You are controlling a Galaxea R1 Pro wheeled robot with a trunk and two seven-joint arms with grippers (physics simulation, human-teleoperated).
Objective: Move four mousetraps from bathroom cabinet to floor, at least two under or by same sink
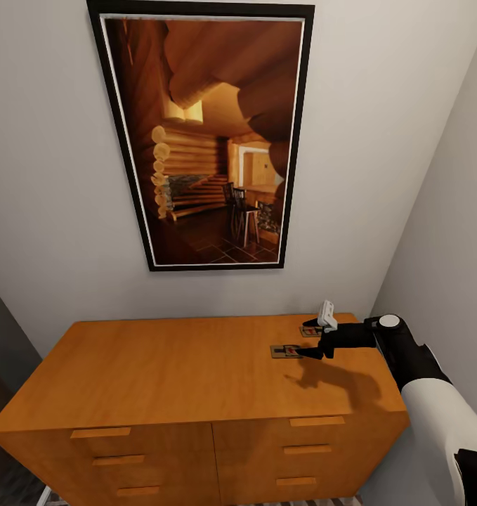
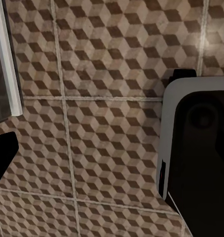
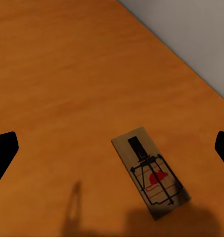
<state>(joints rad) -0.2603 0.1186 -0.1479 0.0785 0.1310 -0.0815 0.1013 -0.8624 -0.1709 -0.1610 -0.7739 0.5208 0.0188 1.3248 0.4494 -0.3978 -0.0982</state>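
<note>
The cabinet (image 1: 182,372) is an orange-brown chest with bar-handled drawers, standing against the wall. Two mousetraps lie on its top near the right back corner, one (image 1: 287,351) closer to me and another (image 1: 310,330) behind it. My right gripper (image 1: 308,339) hovers open just above them. In the right wrist view the nearer mousetrap (image 3: 150,177) lies flat with its red mark up, between and slightly past the spread fingertips of the right gripper (image 3: 114,148), untouched. My left gripper (image 2: 112,158) hangs over the cube-patterned bathroom floor (image 2: 102,118), one black finger (image 2: 2,158) at the picture's edge. The sink is out of view.
A large framed picture (image 1: 210,133) hangs on the wall above the cabinet. A grey wall (image 1: 449,211) closes in on the right side. In the left wrist view the robot's grey and black body (image 2: 201,148) stands on the tiles, and a white frame edge (image 2: 7,64) runs along one side.
</note>
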